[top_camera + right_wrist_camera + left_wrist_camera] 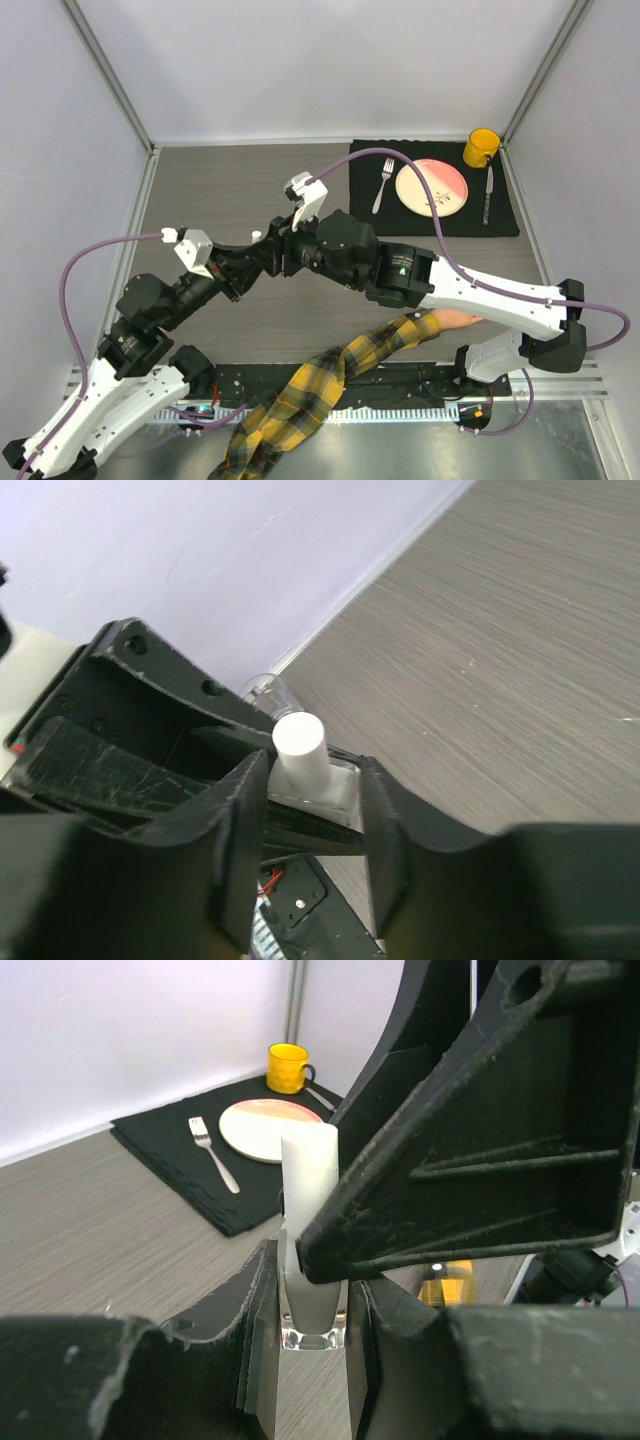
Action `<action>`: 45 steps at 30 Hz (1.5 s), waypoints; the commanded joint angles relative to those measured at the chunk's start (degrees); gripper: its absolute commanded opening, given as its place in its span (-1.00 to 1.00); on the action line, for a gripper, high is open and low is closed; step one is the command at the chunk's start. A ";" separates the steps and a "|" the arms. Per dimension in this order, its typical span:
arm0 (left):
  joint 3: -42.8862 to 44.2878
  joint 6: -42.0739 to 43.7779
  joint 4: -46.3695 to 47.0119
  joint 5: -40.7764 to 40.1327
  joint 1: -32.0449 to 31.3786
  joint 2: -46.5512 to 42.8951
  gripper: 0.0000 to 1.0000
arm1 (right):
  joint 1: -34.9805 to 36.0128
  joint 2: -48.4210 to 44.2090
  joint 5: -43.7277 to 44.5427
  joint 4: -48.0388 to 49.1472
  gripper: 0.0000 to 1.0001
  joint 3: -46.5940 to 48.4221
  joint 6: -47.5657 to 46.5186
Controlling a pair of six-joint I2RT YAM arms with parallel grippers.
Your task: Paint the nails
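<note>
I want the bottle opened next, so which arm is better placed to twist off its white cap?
Right. The right jaws stand either side of the white cap, with a gap showing, while the left jaws are shut on the bottle, gripping its body.

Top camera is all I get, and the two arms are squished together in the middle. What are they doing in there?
Observer: The left wrist camera shows the left gripper clamped on the base of a small clear bottle.
Operator: Does it have a lid on?
Observer: Yes, a tall white cap sticks up above that grip.
Operator: Is the other arm grabbing the lid?
Observer: Not quite. From the right wrist camera, the right gripper straddles the cap, with a gap showing on one side.
</note>
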 commanded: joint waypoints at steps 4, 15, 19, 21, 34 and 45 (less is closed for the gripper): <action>-0.36 -2.23 1.02 -1.12 -0.09 -1.15 -1.00 | 1.28 1.51 6.44 -1.44 -0.27 4.75 -2.68; -0.71 -2.59 -0.56 -1.56 -0.10 -1.95 -1.00 | 1.28 3.18 7.32 -3.20 -0.04 8.35 -4.00; -0.72 -2.68 -0.56 -1.47 -0.09 -2.03 -1.00 | 1.36 3.80 6.54 -3.38 -0.08 8.61 -3.83; -0.54 -2.85 -0.74 -1.30 -0.09 -1.86 -1.00 | 1.36 4.24 5.75 -3.47 -0.20 8.70 -3.48; -0.27 -8.10 8.82 27.23 -0.10 -2.39 -1.00 | -3.37 -5.58 -37.69 10.03 -1.00 -6.92 -12.24; -0.28 -8.04 10.25 28.43 -0.10 -1.33 -1.00 | -18.24 -10.35 -66.89 32.70 -0.97 -21.28 -1.78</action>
